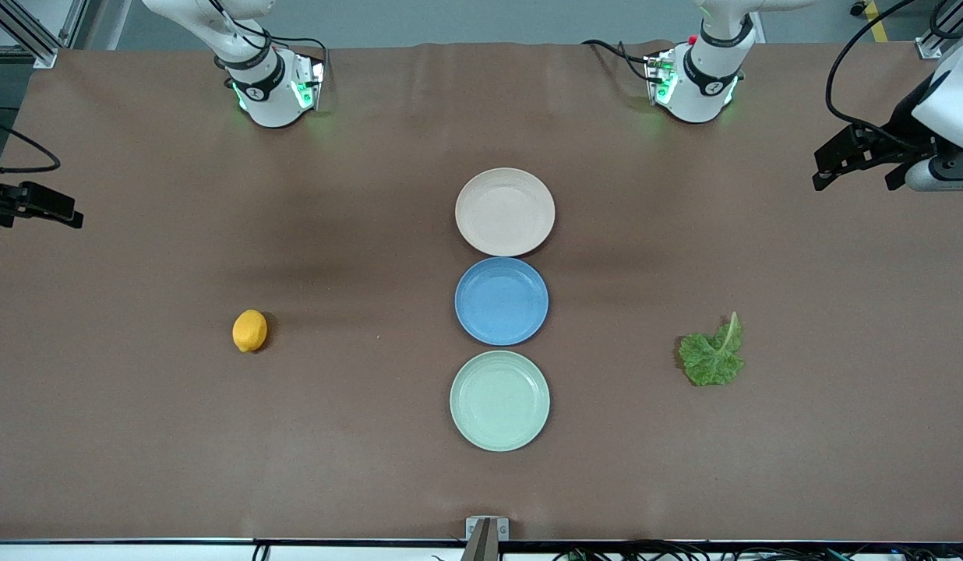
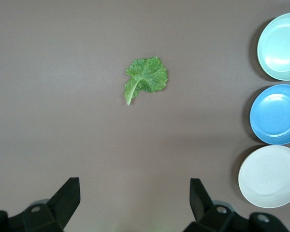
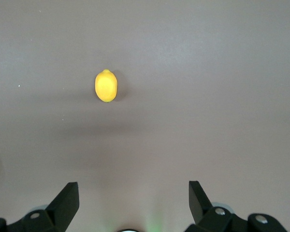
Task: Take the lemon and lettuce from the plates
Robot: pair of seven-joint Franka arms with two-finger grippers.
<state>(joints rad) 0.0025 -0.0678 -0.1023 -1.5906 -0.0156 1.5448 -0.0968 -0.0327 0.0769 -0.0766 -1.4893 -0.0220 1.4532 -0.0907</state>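
Brown table (image 1: 139,428) bears lemon (image 1: 249,330); lettuce (image 1: 713,356); three plates (image 1: 505,211) (in a row).

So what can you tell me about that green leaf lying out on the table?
The lettuce leaf is one crinkled green piece with a pale rib running into a short stem. It looks fresh and soft. It lies flat on the bare brown table, toward the left arm's end, on none of the plates, stem pointing away from the front camera. Nothing touches it; the left pincer hangs open above the table, well short of the leaf.

Lemon (image 1: 249,330), lettuce (image 1: 713,354) off plates (image 1: 504,211)
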